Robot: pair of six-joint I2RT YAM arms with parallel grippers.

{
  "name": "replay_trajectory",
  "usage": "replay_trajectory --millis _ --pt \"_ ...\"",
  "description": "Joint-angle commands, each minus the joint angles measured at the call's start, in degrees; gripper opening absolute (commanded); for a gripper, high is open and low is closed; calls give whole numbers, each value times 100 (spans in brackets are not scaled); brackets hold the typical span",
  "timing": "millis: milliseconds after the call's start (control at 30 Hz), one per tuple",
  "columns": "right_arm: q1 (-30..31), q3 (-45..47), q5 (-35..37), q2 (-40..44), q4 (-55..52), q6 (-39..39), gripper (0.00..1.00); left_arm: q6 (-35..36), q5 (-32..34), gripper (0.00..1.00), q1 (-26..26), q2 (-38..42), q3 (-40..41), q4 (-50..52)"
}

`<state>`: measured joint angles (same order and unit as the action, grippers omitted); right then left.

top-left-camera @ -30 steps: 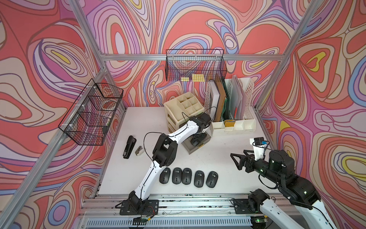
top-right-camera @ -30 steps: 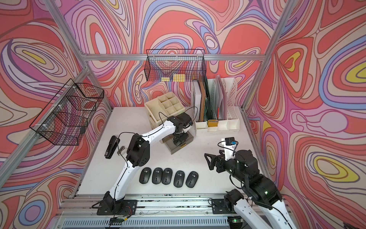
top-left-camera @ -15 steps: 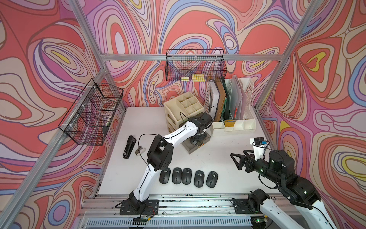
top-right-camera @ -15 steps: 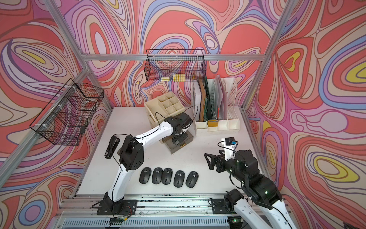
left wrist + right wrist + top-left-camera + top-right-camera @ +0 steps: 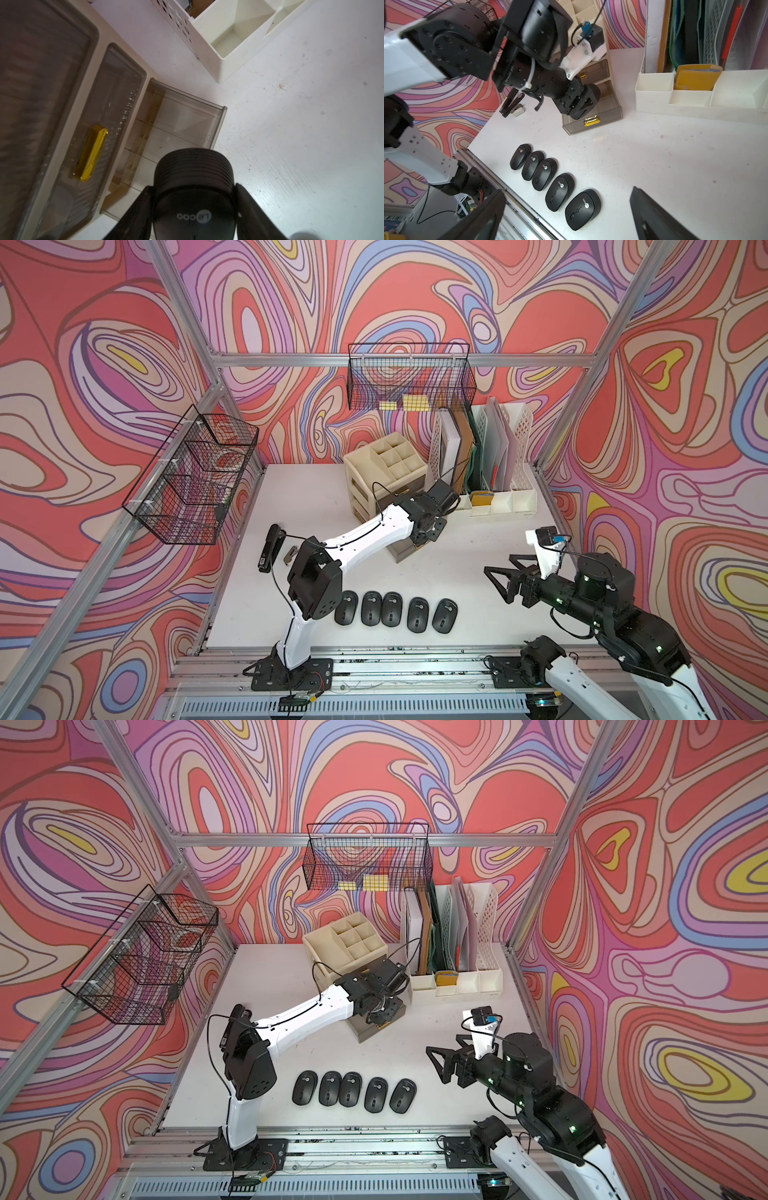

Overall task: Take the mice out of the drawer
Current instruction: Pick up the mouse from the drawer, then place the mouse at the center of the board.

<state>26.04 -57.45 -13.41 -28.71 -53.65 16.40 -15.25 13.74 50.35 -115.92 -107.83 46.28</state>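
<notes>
My left gripper (image 5: 194, 209) is shut on a black mouse (image 5: 194, 178), one finger on each side of it, above the front of the pulled-out smoky-grey drawer (image 5: 217, 124). The part of the drawer's inside that shows is bare. In both top views the left gripper (image 5: 424, 536) (image 5: 376, 1018) hangs over the drawer (image 5: 400, 554) (image 5: 365, 1034) and hides the held mouse. Several more mice (image 5: 392, 609) (image 5: 352, 1089) (image 5: 544, 174) lie in a row near the table's front edge. My right gripper (image 5: 498, 577) (image 5: 441, 1060) (image 5: 564, 207) stands open and holds nothing, to the right of the row.
The cream organiser (image 5: 386, 464) stands behind the drawer, with a white file rack (image 5: 490, 497) to its right. A black stapler (image 5: 269, 547) and a small staple remover (image 5: 291, 554) lie at the left. Wire baskets hang on the left and back walls.
The left arm's elbow has swung left and toward the front while its gripper stays over the drawer with the mouse. The right arm has moved a little.
</notes>
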Motion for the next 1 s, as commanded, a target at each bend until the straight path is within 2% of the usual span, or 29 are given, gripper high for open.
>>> replay_trajectory --millis 0,200,400,700,967 --pt "-3 -246 -581 124 -385 -145 98 -1001 -32 49 205 334 189 320" --pt "-11 -782 -961 59 -1216 -446 98 -2049 -312 49 655 690 769 -57" --pt "-6 -1127 -760 212 -1747 -607 98 -2858 -825 49 1078 604 1097 -394" --pt "-4 -1052 -720 620 -1945 -500 98 -3647 -1116 49 1644 406 1128 -625" --pt "0 -877 -549 794 -1934 -420 98 -3904 -1179 49 2007 -9 807 -529"
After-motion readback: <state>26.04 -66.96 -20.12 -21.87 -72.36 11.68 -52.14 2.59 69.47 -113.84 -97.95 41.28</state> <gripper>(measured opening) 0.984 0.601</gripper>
